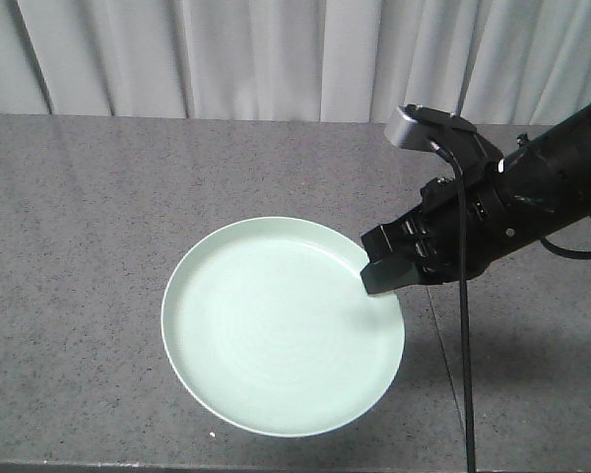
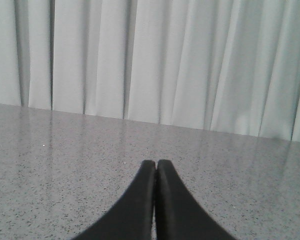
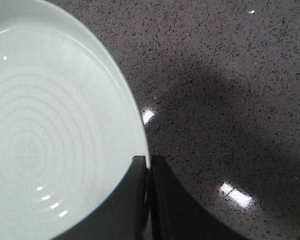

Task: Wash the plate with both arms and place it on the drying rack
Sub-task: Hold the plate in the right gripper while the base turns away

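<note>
The pale mint-green plate (image 1: 276,325) is held tilted above the grey speckled counter (image 1: 79,246), a dark shadow under its lower edge. My right gripper (image 1: 379,276) comes in from the right and is shut on the plate's right rim. In the right wrist view the plate (image 3: 50,130) fills the left side and the right gripper (image 3: 148,162) pinches its rim between the two black fingers. My left gripper (image 2: 156,164) shows only in its own wrist view, shut with nothing between its fingers, pointing across the counter toward the curtain. The drying rack is out of view.
A pale pleated curtain (image 1: 276,54) runs along the back of the counter. A black cable (image 1: 465,345) hangs down from the right arm (image 1: 542,187) in front of the counter. The counter's front edge (image 1: 177,465) lies just below the plate.
</note>
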Available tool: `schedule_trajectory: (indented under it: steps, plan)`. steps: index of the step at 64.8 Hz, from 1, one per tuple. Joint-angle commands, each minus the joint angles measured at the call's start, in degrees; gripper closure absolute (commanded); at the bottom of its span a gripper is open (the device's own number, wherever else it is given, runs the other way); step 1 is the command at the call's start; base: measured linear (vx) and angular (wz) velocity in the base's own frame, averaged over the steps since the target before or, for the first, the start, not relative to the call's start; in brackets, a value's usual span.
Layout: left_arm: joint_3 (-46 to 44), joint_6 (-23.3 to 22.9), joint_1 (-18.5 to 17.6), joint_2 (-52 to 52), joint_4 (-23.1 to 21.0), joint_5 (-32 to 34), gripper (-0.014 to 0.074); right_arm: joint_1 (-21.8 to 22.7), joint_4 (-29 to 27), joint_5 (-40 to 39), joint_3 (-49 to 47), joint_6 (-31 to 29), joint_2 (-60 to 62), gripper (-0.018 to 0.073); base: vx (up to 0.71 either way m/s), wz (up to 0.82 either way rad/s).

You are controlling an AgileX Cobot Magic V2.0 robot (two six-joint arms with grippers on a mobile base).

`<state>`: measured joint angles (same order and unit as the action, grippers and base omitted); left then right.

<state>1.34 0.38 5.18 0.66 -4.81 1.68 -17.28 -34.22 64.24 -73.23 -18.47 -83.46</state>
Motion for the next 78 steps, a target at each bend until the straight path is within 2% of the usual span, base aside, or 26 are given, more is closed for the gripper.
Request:
schedule_trajectory:
  steps: [1, 39, 78]
  plan:
    - [-1.3, -0.38, -0.41, 0.83, -0.17, 4.46, 0.0603, 0.03, -2.43, -1.07, -1.53, -0.27, 2.23, 0.0564, 0.0, 0.01]
    - [-1.3, -0.38, -0.41, 0.83, -0.17, 4.46, 0.0603, 0.09, -2.49, -1.07, -1.53, -0.38, 2.23, 0.0564, -0.04, 0.14]
    - [-1.3, -0.38, -0.41, 0.83, -0.17, 4.46, 0.0603, 0.09, -2.44, -1.07, -1.53, -0.44, 2.23, 0.0564, -0.07, 0.36]
